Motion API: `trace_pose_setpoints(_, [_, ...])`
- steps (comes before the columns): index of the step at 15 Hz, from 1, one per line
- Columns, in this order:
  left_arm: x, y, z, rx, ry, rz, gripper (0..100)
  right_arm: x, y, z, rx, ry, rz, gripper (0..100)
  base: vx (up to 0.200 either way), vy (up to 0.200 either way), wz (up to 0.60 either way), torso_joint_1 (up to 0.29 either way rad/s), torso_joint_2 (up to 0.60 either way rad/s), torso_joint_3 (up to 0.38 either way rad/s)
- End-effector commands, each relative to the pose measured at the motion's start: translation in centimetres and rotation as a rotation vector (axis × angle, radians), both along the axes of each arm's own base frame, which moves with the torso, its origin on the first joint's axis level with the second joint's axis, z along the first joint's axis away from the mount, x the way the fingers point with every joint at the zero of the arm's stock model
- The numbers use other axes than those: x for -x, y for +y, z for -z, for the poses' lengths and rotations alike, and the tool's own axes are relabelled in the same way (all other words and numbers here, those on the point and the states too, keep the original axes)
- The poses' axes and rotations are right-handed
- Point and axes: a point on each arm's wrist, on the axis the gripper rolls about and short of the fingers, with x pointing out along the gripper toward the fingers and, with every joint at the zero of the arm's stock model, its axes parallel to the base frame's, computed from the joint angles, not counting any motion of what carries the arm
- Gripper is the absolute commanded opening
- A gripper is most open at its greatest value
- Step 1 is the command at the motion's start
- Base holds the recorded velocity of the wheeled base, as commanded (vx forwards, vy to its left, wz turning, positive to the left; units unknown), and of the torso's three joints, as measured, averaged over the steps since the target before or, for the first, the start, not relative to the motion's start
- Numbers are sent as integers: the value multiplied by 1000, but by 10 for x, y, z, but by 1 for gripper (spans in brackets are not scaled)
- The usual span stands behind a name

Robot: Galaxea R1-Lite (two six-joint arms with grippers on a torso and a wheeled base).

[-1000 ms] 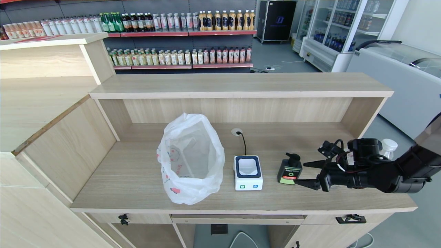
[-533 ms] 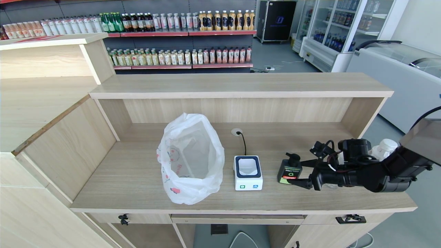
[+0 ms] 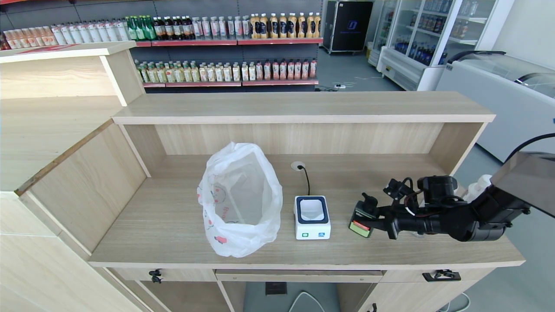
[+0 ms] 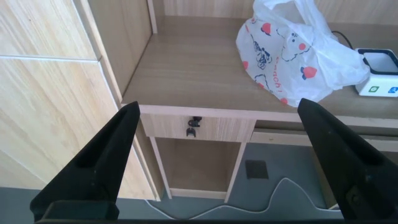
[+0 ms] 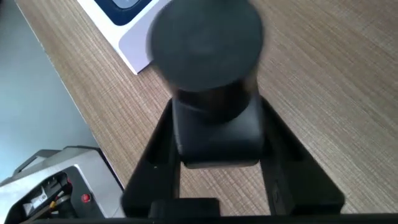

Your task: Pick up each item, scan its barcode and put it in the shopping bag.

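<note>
- Left fingers [image 4: 99, 155] are hanging spread wide open, high off the front left of the bench [image 3: 173, 225].
- Shopping bag [image 3: 238, 199] is sitting open mid-bench, with the scanner [image 3: 312, 211] just beside it on the right.
- Right fingers [image 5: 292, 168] are clamping the dark pump bottle [image 3: 360, 219] from both sides, just right of the scanner, and it's tilting a bit.

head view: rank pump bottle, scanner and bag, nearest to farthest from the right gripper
1. Pump bottle, between the right gripper's jaws.
2. Scanner, next over toward the robot's left.
3. Bag, farthest left, beyond the scanner.
</note>
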Motion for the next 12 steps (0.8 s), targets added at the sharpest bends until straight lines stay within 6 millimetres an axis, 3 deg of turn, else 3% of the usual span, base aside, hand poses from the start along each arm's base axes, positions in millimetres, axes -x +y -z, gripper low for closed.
trace_pose_setpoints(1, [0, 0, 0, 0, 0, -1, 100, -1, 0, 3, 0, 4, -1, 0, 0, 0, 0, 0, 0, 0])
trace_pose_setpoints(4, [0, 0, 0, 0, 0, -1, 100, 0, 0, 2, 2, 3, 0, 0, 0, 0, 0, 0, 0, 0])
trace_pose_setpoints(6, [0, 0, 0, 0, 0, -1, 100, 4, -1, -14, 16, -33, 8, 0, 0, 0, 0, 0, 0, 0])
trace_pose_setpoints(8, [0, 0, 0, 0, 0, -1, 100, 20, -1, -54, 42, -145, -5, 0, 0, 0, 0, 0, 0, 0])
trace_pose_setpoints(12, [0, 0, 0, 0, 0, -1, 100, 81, 3, -137, 145, -455, -50, 0, 0, 0, 0, 0, 0, 0])
